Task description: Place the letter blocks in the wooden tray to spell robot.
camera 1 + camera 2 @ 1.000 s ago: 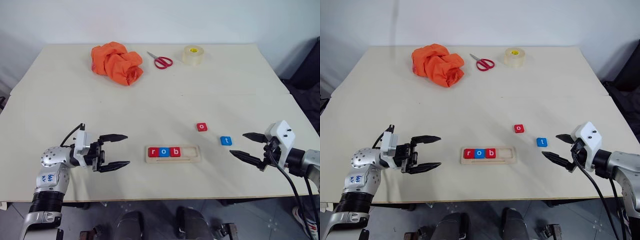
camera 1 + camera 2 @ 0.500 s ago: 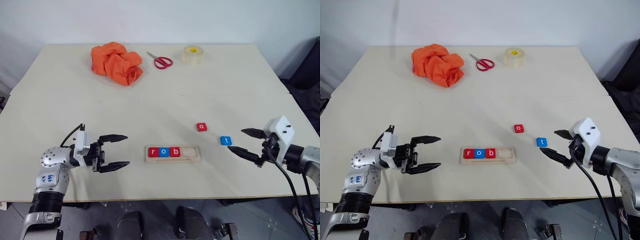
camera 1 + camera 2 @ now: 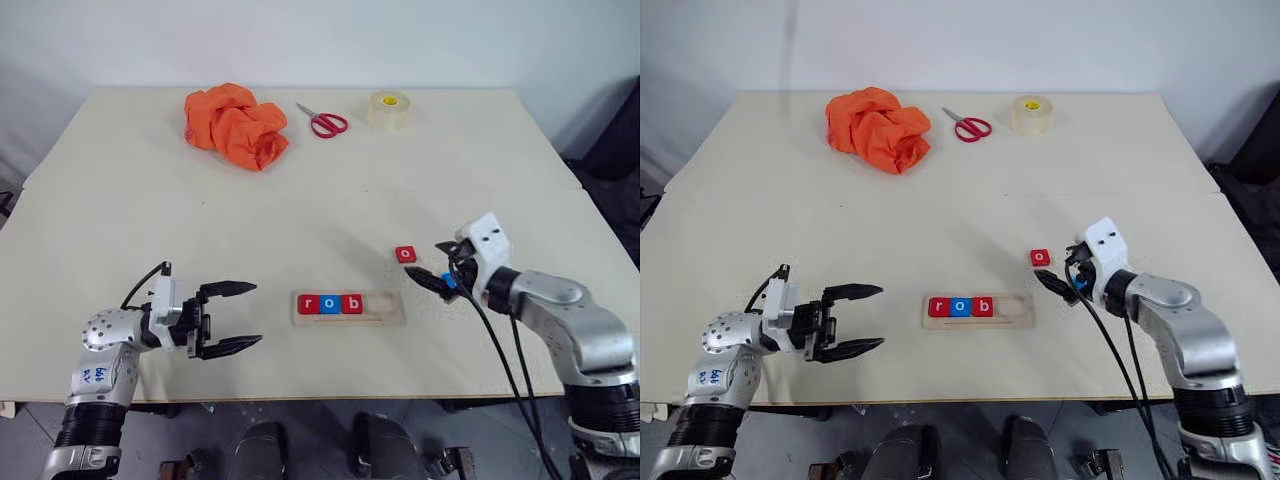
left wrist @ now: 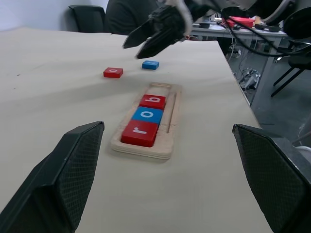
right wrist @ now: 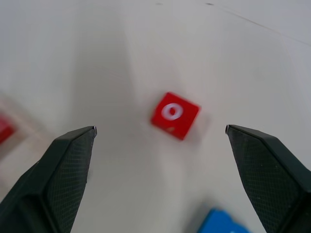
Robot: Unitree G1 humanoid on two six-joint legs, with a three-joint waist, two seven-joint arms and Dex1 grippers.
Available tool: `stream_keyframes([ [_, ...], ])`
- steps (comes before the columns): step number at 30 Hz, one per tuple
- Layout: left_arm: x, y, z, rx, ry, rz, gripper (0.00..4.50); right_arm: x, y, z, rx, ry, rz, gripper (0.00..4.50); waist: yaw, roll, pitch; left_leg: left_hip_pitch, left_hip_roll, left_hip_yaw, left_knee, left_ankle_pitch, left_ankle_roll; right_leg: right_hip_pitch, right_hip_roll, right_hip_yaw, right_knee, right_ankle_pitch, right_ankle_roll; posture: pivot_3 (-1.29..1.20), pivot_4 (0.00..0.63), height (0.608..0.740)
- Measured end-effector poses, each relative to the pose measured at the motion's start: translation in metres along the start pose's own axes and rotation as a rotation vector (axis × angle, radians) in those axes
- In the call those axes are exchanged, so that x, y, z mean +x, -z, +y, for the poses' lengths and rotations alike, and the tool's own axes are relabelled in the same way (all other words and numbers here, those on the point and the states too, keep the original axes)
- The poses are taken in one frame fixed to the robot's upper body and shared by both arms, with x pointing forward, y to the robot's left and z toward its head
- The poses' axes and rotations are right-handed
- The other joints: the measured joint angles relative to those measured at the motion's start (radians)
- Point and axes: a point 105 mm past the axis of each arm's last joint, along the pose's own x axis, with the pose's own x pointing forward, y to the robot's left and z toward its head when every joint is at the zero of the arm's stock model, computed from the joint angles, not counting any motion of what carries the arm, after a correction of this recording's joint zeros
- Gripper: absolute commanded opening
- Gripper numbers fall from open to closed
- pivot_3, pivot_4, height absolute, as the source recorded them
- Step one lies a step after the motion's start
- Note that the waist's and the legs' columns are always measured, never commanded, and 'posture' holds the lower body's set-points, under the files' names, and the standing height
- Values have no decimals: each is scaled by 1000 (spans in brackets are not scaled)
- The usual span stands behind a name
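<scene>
The wooden tray (image 3: 349, 307) lies near the front edge of the table (image 3: 330, 190), a little right of centre. Three letter blocks already sit in its groove, filling it from the left: a red r (image 3: 308, 304), a blue o (image 3: 330, 304) and a red b (image 3: 352, 304). The right part of the groove is bare (room, by the look of it, for two more). So the word looks a bit over half spelled; the second o and the t are left to place.

The red o block (image 3: 405, 254) lies loose on the table, just beyond the tray's right end. The blue t block (image 4: 150, 64) lies to its right, close under the right gripper (image 3: 441, 265).

That gripper hovers beside the red o with its fingers spread wide and nothing between them; in its wrist view the o sits in the gap ahead. The left gripper (image 3: 232, 317) hangs left of the tray, well apart from it, likewise wide open and empty.

The tray is close to the near edge, so there is little room on that side. The orange cloth (image 3: 237, 124), scissors (image 3: 325, 121) and tape roll (image 3: 387, 108) stay well away at the far side, leaving the middle open.
</scene>
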Motion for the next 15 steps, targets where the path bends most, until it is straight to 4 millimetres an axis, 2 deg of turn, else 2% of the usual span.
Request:
stream_keyframes([
  [7,1,-1,-3,6,-12,-1,4500,32,4,4,81,101,-8,4461,-4,0,0,0,0,1,0,0,0,-1,0,0,1,0,0,0,150,740],
  [13,0,1,-4,-5,-25,2,4500,43,16,7,131,151,16,4461,-5,0,0,0,0,1,0,0,0,-1,0,0,1,0,0,0,150,740],
  [15,-1,1,-4,-9,-27,3,4500,47,16,10,150,174,9,4086,-7,0,0,0,0,0,0,0,0,0,0,0,1,0,0,0,150,740],
])
